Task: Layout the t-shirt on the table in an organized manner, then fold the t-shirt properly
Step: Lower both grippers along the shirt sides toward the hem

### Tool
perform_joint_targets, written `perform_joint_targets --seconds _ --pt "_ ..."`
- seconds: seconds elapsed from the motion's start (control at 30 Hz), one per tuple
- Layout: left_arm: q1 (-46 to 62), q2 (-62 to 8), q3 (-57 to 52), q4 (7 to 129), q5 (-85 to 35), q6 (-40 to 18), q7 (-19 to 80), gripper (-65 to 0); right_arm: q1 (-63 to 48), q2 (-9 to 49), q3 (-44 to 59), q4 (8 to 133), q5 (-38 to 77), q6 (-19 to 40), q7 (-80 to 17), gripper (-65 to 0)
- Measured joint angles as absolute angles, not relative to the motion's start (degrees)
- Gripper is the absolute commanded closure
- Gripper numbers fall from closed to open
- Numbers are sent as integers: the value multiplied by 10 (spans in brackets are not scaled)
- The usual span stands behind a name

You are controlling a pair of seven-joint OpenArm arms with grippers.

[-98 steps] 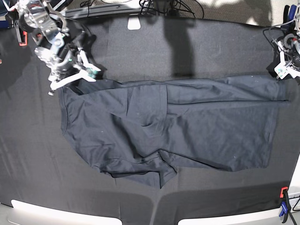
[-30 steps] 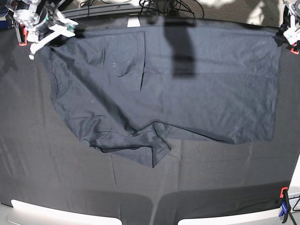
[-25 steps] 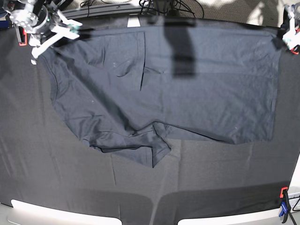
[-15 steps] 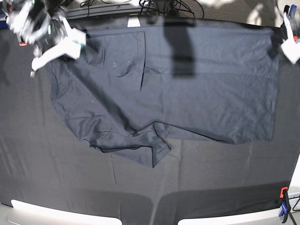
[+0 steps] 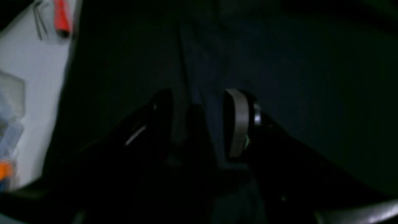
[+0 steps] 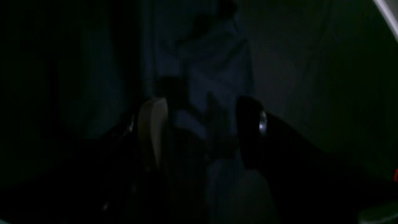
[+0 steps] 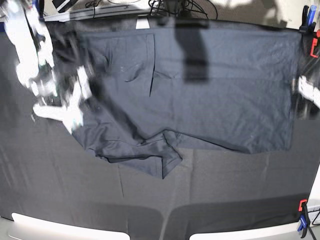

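Your t-shirt (image 7: 200, 85) lies spread across the far half of the bench (image 7: 150, 200), its hem edge toward the base view's right and its collar end toward the left. The near sleeve (image 7: 150, 157) is bunched and folded under itself at the shirt's front edge, and a crease runs down the chest.

Your right tool (image 6: 199, 124) hangs over dark shirt fabric with its two fingers (image 6: 152, 130) spread apart and nothing between them; in the base view it is a motion-blurred white shape at the shirt's left edge.

Your left tool (image 5: 202, 121) also has its fingers (image 5: 238, 121) parted with nothing gripped, above the shirt's edge near the bench's pale rim (image 5: 28, 77). An orange clamp (image 5: 60, 17) sits on that rim.
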State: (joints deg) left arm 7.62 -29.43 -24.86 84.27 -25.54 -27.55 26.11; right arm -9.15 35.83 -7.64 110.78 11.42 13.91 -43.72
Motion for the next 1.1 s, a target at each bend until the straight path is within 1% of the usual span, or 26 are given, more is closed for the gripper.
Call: perform_joint_targets --seconds 0.1,0.2,0.27,0.33,0.47,0.57,0.6,0.8,0.9,1.07,1.1 --pt "-10 -291 -248 758 -252 -276 271 -246 -51 329 -77 1074 131 156 -442 -342" --pt "-92 -291 -248 652 -251 -273 271 -246 -27 312 -76 1065 140 164 -452 -342" --pt "-143 -291 -249 575 -235 -282 270 -246 -20 304 -77 1065 141 165 -452 -342" --pt "-191 -291 -248 500 -222 -288 269 -246 -20 302 -77 1065 142 165 -453 -342" --pt "-259 -292 -244 366 -195 -288 232 -246 -22 303 -77 1065 140 165 -455 -342" --pt "-292 -293 -204 298 -134 -287 194 -246 -22 303 -77 1065 139 165 -455 -342" --pt "-297 -292 -186 286 -130 -287 179 -246 -22 303 -77 1065 140 165 -455 -342" --pt "-309 -293 -109 276 -133 -285 164 -246 -22 303 -77 1065 140 165 -455 -342" --pt "-310 -292 -95 274 -134 -246 165 -246 -22 303 -77 1065 140 165 -456 -342" --pt "-311 -274 -94 265 -107 -240 159 -244 -22 303 -77 1065 140 165 -462 -342" --pt "-311 -267 -94 265 -107 -238 151 -227 -22 303 -77 1065 140 165 -461 -342"
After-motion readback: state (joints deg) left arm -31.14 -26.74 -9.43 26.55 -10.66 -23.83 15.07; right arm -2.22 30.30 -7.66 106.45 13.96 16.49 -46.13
